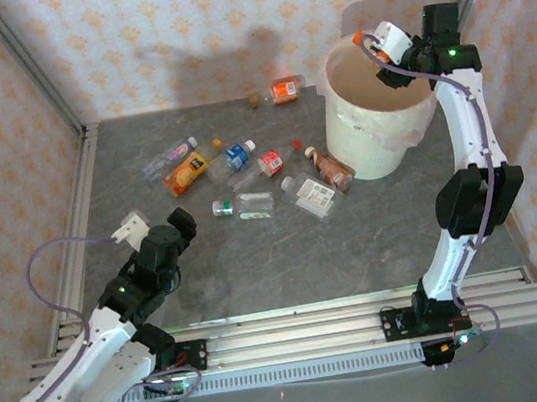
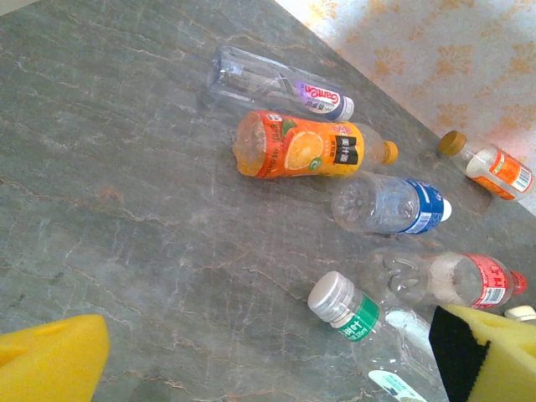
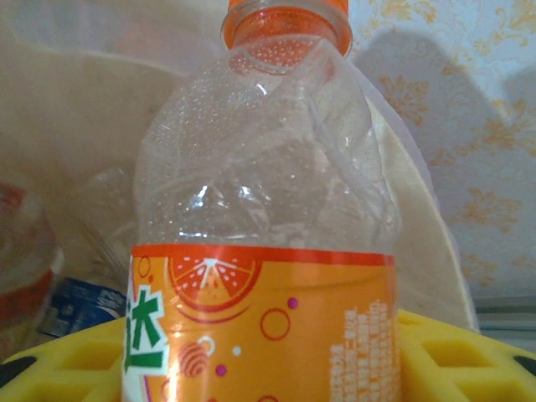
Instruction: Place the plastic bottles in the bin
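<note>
My right gripper (image 1: 377,47) is up at the bin's (image 1: 371,145) far rim, fingers clamped on an orange-labelled bottle (image 3: 268,251) with its cap pointing away from the wrist. I'd say it's parked over the mouth so that letting go drops it straight in. The label shows an orange slice and a green character cut off at the edge; the small print is too blurred to read.

The left gripper (image 1: 157,222) hangs well left of the bin, fingers wide apart. It faces the loose bottles (image 1: 244,169) on the table left of the bin, likely lined up for the next pick. One clear bottle (image 2: 276,84) carries red lettering I can't make out.
</note>
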Motion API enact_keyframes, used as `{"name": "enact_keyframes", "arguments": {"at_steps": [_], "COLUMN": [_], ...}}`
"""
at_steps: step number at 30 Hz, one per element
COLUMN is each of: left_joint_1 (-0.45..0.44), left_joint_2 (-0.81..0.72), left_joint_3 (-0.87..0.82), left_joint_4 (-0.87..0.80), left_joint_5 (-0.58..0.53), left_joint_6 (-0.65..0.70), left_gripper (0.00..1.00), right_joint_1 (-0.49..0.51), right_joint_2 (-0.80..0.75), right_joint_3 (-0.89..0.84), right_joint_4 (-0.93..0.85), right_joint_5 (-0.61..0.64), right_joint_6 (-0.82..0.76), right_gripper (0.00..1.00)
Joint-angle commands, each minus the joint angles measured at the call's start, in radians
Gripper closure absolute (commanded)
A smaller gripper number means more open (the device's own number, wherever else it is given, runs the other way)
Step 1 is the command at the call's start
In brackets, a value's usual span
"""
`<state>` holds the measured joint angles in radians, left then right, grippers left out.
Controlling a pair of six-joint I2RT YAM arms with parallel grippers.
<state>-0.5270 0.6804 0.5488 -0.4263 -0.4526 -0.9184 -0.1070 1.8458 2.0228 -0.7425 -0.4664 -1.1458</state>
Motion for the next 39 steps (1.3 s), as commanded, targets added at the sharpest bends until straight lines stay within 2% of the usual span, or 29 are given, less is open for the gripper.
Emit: {"name": "enact_keyframes", "arguments": {"at_steps": [1,6,9,10,12,15,17,20,24,26,28,31,33,35,39], "left_joint_1": [0.013,0.013,0.013,0.013,0.014,0.017,0.022,0.046,0.120,0.144,0.160,0.176,0.228,0.302,0.443], "left_joint_2": [-0.002,0.003,0.001,0.000,0.001,0.017,0.047,0.125,0.283,0.371,0.476,0.627,0.711,0.791,0.960], "left_joint_3": [0.026,0.038,0.040,0.039,0.037,0.045,0.063,0.115,0.236,0.318,0.438,0.592,0.665,0.745,0.927], "left_joint_4": [-0.020,-0.026,-0.029,-0.030,-0.027,-0.013,-0.009,-0.009,-0.027,-0.044,-0.091,-0.190,-0.226,-0.269,-0.323], "left_joint_5": [-0.022,-0.032,-0.030,-0.030,-0.024,0.003,0.024,0.076,0.193,0.219,0.223,0.089,0.085,0.147,0.383], "left_joint_6": [-0.003,0.002,0.005,0.004,0.004,0.009,-0.001,-0.017,0.018,0.106,0.292,0.502,0.573,0.605,0.704], "left_gripper": [0.00,0.00,0.00,0.00,0.00,0.00,0.00,0.00,0.00,0.00,0.00,0.00,0.00,0.00,0.00], "right_joint_1": [0.007,0.025,0.043,0.048,0.050,0.054,0.058,0.067,0.069,0.072,0.077,0.078,0.079,0.078,0.087], "right_joint_2": [0.028,0.049,0.028,0.014,-0.011,-0.077,-0.149,-0.249,-0.402,-0.482,-0.571,-0.708,-0.785,-0.836,-0.891], "right_joint_3": [-0.015,-0.022,-0.072,-0.097,-0.135,-0.191,-0.282,-0.406,-0.493,-0.538,-0.602,-0.731,-0.817,-0.872,-0.910], "right_joint_4": [0.075,0.161,0.291,0.350,0.407,0.439,0.530,0.700,0.732,0.731,0.740,0.785,0.824,0.841,0.785], "right_joint_5": [0.092,0.142,0.197,0.211,0.210,0.176,0.149,0.178,0.127,0.077,0.060,0.084,0.071,-0.008,-0.124], "right_joint_6": [-0.132,-0.209,-0.219,-0.224,-0.186,-0.087,-0.005,0.199,0.543,0.703,0.864,1.092,1.214,1.284,1.359], "right_gripper": [0.46,0.32,0.25,0.21,0.00,0.01,0.01,0.01,0.01,0.01,0.01,0.01,0.01,0.01,0.01]}}
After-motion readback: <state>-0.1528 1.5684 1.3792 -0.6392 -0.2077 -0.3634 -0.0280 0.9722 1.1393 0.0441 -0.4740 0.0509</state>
